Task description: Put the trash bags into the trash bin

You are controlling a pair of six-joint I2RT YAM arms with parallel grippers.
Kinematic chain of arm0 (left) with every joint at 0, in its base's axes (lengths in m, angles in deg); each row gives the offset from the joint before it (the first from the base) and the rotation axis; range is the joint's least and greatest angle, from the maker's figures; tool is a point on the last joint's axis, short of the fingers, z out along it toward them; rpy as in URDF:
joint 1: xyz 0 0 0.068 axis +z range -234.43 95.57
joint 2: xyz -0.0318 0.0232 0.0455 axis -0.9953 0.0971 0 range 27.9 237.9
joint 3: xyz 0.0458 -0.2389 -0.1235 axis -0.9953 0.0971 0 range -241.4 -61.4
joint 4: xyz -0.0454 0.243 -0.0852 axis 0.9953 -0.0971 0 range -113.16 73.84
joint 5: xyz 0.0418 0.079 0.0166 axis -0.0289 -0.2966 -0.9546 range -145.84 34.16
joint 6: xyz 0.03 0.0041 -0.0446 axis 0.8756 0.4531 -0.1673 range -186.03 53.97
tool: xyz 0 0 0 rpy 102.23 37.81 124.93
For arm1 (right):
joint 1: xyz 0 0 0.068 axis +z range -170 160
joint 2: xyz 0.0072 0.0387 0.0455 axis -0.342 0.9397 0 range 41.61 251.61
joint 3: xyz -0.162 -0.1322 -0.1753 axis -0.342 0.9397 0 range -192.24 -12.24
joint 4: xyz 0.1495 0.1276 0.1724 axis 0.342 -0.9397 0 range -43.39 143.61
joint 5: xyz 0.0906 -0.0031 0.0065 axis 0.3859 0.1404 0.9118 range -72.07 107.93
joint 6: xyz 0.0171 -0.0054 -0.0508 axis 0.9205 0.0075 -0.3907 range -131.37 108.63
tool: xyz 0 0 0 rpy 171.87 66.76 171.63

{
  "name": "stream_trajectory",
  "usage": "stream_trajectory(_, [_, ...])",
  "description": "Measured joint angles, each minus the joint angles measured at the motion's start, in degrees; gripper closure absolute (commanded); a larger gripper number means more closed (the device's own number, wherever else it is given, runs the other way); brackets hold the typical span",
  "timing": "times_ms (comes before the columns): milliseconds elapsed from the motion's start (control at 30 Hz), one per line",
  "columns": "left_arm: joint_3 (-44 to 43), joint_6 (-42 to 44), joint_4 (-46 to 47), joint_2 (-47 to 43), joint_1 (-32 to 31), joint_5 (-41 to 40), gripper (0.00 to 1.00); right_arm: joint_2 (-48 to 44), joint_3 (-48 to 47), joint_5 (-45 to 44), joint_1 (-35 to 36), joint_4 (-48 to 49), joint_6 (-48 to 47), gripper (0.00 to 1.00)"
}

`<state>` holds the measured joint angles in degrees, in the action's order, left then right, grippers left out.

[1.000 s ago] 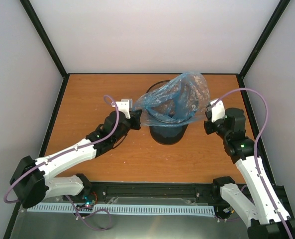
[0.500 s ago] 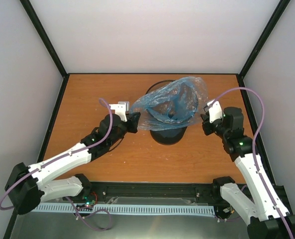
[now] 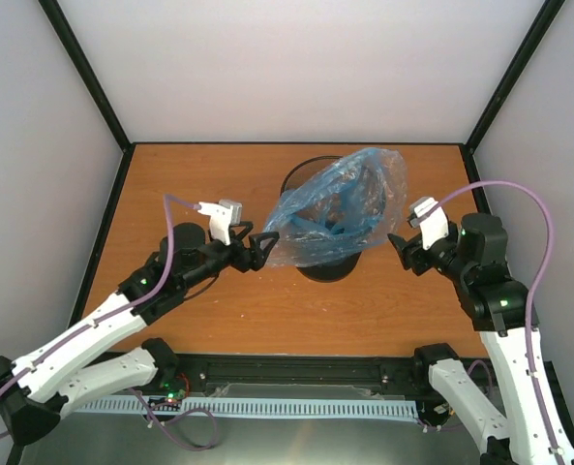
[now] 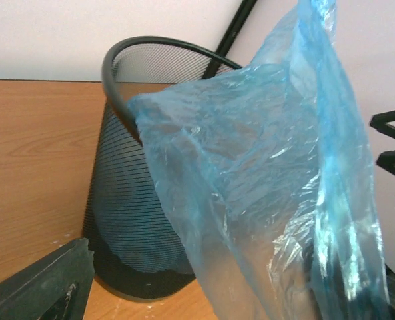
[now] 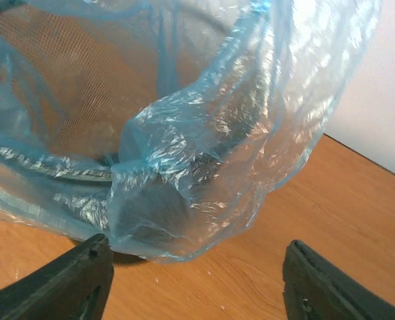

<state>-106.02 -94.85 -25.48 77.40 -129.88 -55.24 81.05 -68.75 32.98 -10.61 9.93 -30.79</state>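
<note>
1. Compared with one second ago, both arms have drawn back toward the near edge of the wooden table (image 3: 190, 184). The left gripper (image 3: 260, 249) is now at the near-left of the bin, and the right gripper (image 3: 398, 250) stands a little apart from the film on the right side.
2. The light-blue trash bag (image 3: 340, 208) did not follow them. It lies draped over the rim of the black wire-mesh trash bin (image 3: 294, 179) and covers the near and right part of the mouth; the far-left part of the rim is bare. On the near-left side it has sagged a little lower.
3. The left gripper has its jaws spread wide and, as far as I can see, they grip nothing. The near-left corner of the bag reaches to its tips (touching or not, I cannot tell). In the left wrist view only one finger (image 4: 40, 287) shows clearly.
4. The right gripper has both fingers (image 5: 70, 283) far apart with nothing between them. The bag is just ahead.
5. My judgement: the bag is let go with its lower part already inside the bin, but most of the film is above and outside the rim, so it must yet be pushed down.
6. Seen from above, the long axis of the bag runs diagonally, from the low corner beside the left gripper to the puffed peak at the far right, which points up and away from the arms. Which way its opening faces, I cannot tell.
</note>
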Motion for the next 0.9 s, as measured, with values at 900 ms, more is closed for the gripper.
stream_trajectory(900, [-3.52, 3.04, 0.42, 9.27, 0.0, -5.84, 0.06, 5.9, -5.88, 2.71, 0.0, -7.17, -1.49, 0.2])
